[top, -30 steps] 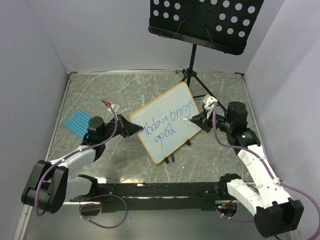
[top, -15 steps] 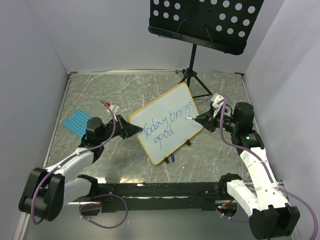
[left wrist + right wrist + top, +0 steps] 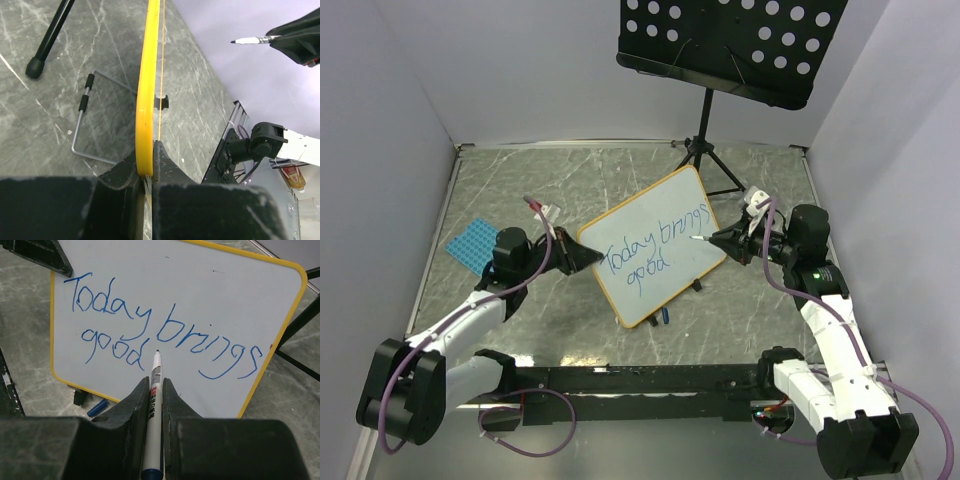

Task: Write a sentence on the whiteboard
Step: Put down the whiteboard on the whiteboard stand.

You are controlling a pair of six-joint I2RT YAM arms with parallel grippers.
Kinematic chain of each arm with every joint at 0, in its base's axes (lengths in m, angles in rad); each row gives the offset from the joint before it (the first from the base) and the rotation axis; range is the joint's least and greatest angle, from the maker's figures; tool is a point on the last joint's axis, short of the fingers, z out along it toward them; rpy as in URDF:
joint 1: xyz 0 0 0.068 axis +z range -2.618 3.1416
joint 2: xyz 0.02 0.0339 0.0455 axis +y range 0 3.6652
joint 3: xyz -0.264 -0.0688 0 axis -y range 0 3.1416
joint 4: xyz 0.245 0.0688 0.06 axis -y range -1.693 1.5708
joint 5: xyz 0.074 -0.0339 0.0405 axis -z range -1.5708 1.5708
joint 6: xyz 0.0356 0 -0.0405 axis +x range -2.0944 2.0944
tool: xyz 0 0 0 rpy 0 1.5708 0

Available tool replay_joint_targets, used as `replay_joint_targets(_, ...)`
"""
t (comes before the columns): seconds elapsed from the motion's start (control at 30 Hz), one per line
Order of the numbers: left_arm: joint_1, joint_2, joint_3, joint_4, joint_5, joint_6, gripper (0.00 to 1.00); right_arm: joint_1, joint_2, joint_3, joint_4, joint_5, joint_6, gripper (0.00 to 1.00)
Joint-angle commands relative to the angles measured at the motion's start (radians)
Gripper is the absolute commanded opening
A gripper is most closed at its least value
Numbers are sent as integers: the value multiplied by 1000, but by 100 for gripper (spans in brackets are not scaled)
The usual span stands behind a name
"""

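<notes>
Well, blue sentence (image 3: 165,330) on yellow-framed whiteboard (image 3: 210,290)

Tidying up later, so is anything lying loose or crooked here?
A small blue piece, likely the cap of the white marker, lies loose beside the black foot of the yellow-framed whiteboard. The board stands skewed on the table, pinched by the left gripper.

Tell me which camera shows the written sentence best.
Right wrist: the sentence faces the camera above the marker, large and legible, reading "Today brings good". Top external shows it small and slanted. Left wrist sees the whiteboard edge-on, so no writing shows.
</notes>
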Motion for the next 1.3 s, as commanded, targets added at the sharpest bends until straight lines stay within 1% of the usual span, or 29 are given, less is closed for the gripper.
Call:
replay_joint_targets(0.0, -13, 19, 56, -168, -21, 124, 1, -9, -4, 0, 9, -34, 1, 0)
replay_joint_targets(0.17, -12, 58, 53, -164, -50, 141, 1, -8, -9, -1, 6, -41, 3, 0)
replay_joint_targets(0.23, -13, 54, 30, -123, -63, 136, 1, -8, -7, 0, 5, -42, 1, 0)
replay_joint_targets(0.4, -15, 23, -5, -102, -115, 135, 1, -9, -4, 0, -1, -54, 0, 0)
replay_joint_targets(0.43, -15, 14, -8, -107, -144, 133, 1, -9, -6, 0, -3, -54, -2, 0)
replay_joint_targets(0.5, -16, -15, -7, -150, -172, 131, 1, -9, -7, 0, -4, -60, -2, 0)
replay_joint_targets(0.53, -16, -24, -5, -170, -216, 127, 1, -9, -9, 0, -6, -62, -3, 0)
replay_joint_targets(0.57, -18, -46, -8, -197, -230, 128, 1, -9, -9, 0, -6, -64, -3, 0)
replay_joint_targets(0.67, -27, -79, -25, -211, -281, 131, 1, -9, -9, 0, -7, -71, -2, 0)
replay_joint_targets(0.87, -33, -51, -31, -211, -320, 160, 1, -9, -13, 0, -9, -77, -2, 0)
replay_joint_targets(0.93, -33, -40, -27, -233, -337, 174, 1, -9, -13, 0, -12, -79, -5, 0)
replay_joint_targets(0.97, -33, -35, -16, -253, -368, 194, 1, -9, -13, -1, -14, -77, -6, 0)
replay_joint_targets(1.07, -33, -43, -1, -296, -382, 208, 1, -11, -12, -1, -17, -85, -9, 0)
replay_joint_targets(1.1, -33, -44, 5, -317, -411, 214, 1, -9, -12, 0, -17, -85, -9, 0)
replay_joint_targets(1.27, -27, -70, -1, -359, -443, 190, 1, -9, -13, 0, -17, -91, -9, 0)
